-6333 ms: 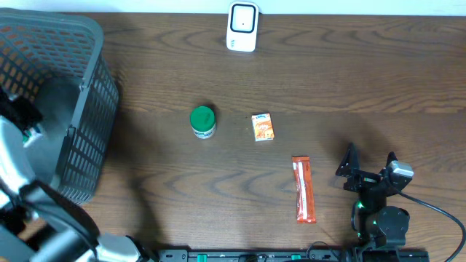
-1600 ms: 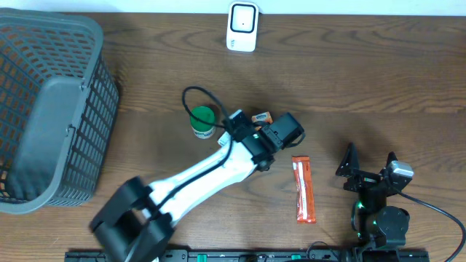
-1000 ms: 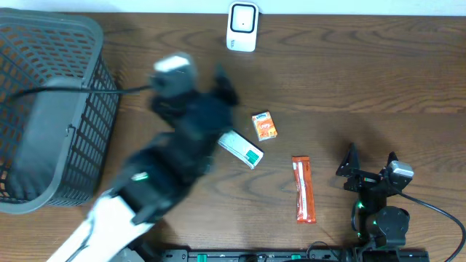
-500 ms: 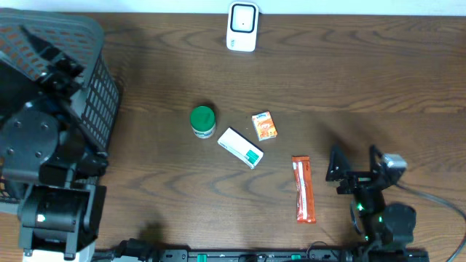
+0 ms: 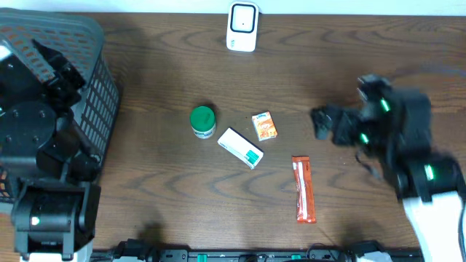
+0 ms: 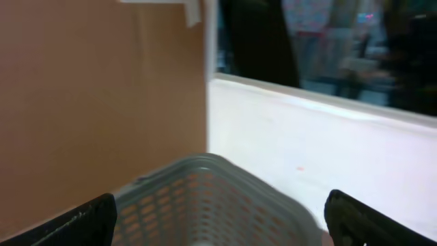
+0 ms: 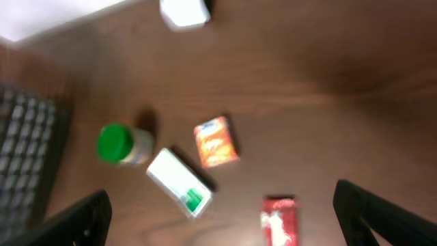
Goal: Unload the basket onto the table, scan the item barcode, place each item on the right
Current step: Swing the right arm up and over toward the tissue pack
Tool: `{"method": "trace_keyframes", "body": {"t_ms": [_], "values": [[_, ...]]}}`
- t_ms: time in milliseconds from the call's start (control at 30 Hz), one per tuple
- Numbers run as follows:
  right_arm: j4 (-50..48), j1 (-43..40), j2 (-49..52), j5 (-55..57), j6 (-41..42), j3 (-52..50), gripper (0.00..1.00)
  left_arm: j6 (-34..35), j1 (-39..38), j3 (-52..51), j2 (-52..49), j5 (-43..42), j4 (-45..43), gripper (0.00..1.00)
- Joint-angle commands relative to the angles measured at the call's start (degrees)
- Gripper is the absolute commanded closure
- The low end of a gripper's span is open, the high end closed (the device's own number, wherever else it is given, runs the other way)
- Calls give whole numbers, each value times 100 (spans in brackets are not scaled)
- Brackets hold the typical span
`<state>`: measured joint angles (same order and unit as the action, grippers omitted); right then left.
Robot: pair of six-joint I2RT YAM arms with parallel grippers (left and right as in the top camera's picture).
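The white rectangular carton with a green mark (image 5: 241, 148) lies flat near the middle of the dark wooden surface (image 5: 160, 65), and neither arm touches it. A round jar with a green lid (image 5: 203, 121) stands just beside it at 10 o'clock. A small orange box (image 5: 263, 126) lies near it at 1 o'clock, and a long red-orange sachet (image 5: 303, 188) lies a little apart at 4 o'clock. The white barcode scanner (image 5: 242, 26) stands at the surface's 12 o'clock edge. A grey plastic mesh basket (image 5: 95, 87) sits at 9 o'clock with the left arm over it. The left tool (image 6: 218, 229) hangs above the basket's rim, its fingers spread wide with nothing between them. The right tool (image 7: 225, 215), blurred at 3 o'clock, hangs raised above the surface with its fingers wide apart and empty, its camera looking down on the carton, jar and orange box.
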<state>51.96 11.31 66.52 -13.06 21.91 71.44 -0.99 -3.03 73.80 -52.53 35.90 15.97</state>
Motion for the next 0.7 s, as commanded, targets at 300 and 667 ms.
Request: {"method": "trace_keyframes", "body": {"t_ms": [300,667], "values": [[4,203,2116,-1781,-4728,629,1,286,33,-7,271,-616,55,4],[-1493,203,2393,-1731,-7318,629,1,282,35,-52,271,-614,50,4]]}}
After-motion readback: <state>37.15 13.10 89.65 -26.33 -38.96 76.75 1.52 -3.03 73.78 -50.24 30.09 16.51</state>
